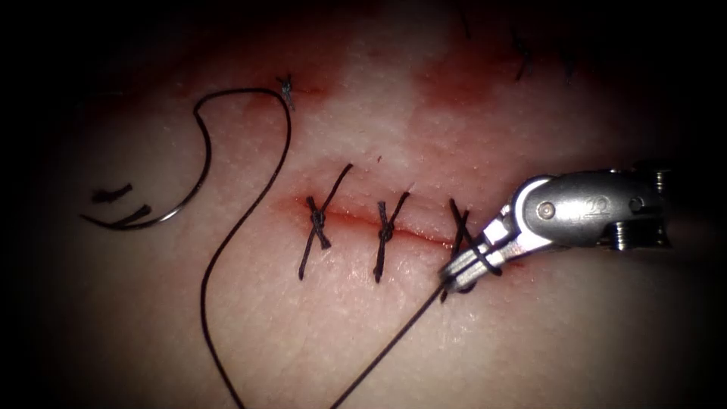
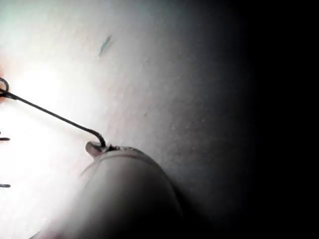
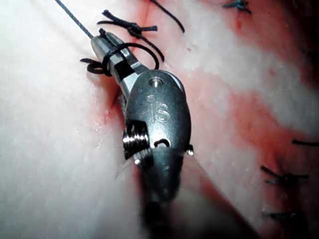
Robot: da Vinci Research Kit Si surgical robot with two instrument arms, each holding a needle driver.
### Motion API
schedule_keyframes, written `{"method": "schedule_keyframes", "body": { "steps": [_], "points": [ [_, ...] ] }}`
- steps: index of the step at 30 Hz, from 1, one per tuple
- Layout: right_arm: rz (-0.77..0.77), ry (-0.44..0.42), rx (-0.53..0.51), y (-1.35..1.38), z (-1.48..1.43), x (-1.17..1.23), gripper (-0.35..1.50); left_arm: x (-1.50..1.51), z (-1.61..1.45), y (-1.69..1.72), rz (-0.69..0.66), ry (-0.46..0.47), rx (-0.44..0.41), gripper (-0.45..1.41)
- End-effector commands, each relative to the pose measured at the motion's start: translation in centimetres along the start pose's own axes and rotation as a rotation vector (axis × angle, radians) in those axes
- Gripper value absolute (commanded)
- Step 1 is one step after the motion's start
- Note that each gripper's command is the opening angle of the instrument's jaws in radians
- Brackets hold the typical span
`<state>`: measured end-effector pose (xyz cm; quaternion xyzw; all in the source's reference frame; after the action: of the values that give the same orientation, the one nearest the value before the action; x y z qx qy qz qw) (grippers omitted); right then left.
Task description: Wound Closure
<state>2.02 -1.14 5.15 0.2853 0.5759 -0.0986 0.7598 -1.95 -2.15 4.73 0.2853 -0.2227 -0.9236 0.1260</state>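
Gripping looped thread, right pincer by cut, needle loose far left, left pincer clamping thread.

1. The cut runs across the tissue, crossed by two tied stitches.
2. The right tool reaches in to the cut's right end, jaws closed on the thread, which loops around them.
3. The needle lies flat on the tissue well left of the cut, held by nothing and not in the tissue.
4. Red fluid stains the tissue above the cut.
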Motion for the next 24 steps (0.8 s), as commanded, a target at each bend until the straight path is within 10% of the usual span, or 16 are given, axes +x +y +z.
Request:
{"method": "schedule_keyframes", "body": {
  "steps": [1, 24],
  "points": [
    [0.0, 0.001, -0.006, 0.07, 0.03, -0.1, -0.35, 0.06, -0.01, 0.1, -0.001, -0.001, -0.003, -0.45],
    [0.023, -0.03, -0.056, 0.37, -0.3, -0.48, -0.35, 0.17, -0.78, 0.78, -0.011, -0.027, -0.06, -0.45]
  ]
}}
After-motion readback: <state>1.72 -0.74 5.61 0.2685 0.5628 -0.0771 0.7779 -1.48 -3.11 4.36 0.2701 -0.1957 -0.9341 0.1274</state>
